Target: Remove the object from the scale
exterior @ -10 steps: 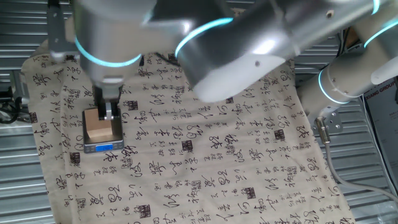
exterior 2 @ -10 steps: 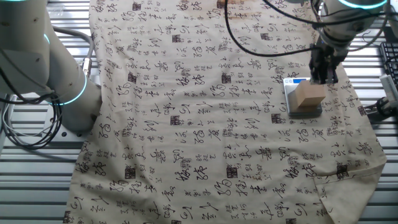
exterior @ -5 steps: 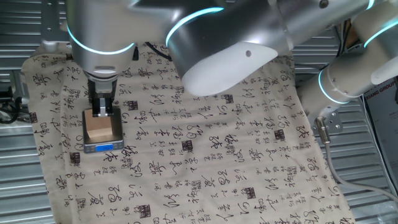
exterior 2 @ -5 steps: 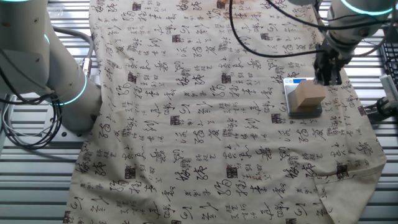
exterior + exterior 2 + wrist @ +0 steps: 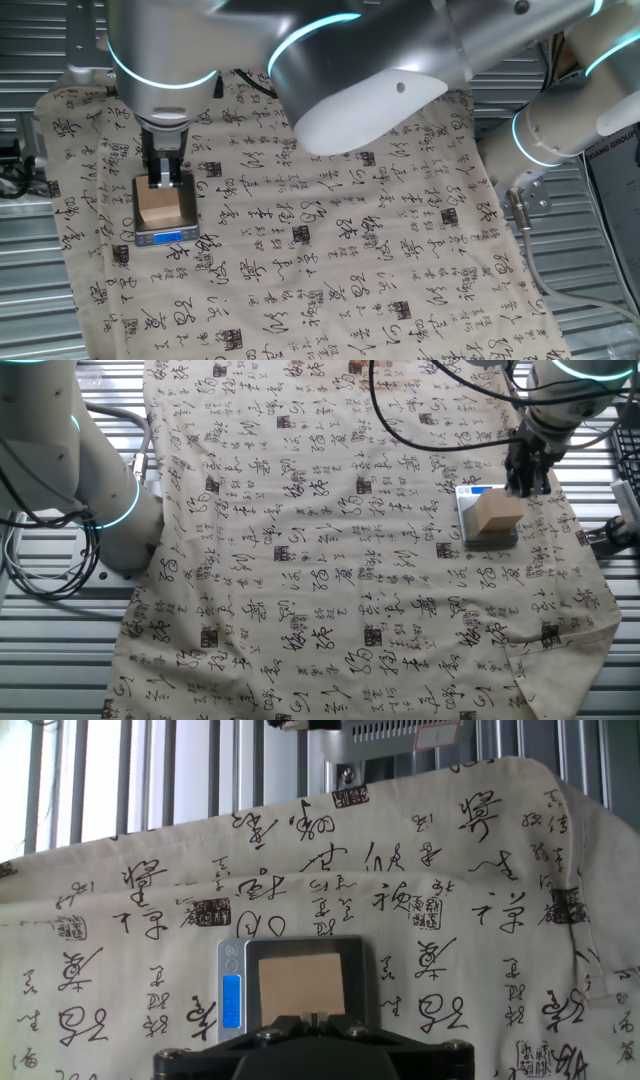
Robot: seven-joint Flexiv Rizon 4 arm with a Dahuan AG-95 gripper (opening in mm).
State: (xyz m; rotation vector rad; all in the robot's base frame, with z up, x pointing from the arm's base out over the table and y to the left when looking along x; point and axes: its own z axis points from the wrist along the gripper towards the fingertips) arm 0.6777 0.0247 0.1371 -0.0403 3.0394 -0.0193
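The tan wooden block sits on the small scale, whose blue display faces the front edge of the cloth. My gripper hangs just above the far side of the block, its fingers closed together and holding nothing. In the other fixed view the gripper is above the block on the scale. In the hand view the block covers part of the scale's dark platform, the scale's display is lit blue, and the gripper is at the bottom edge.
A beige cloth printed with black characters covers the table. My own arm's base stands at the cloth's edge, with cables beside it. Slatted metal table surface surrounds the cloth.
From one second ago to half a second ago the arm and gripper shifted a little sideways over the block. Since then nothing has visibly moved.
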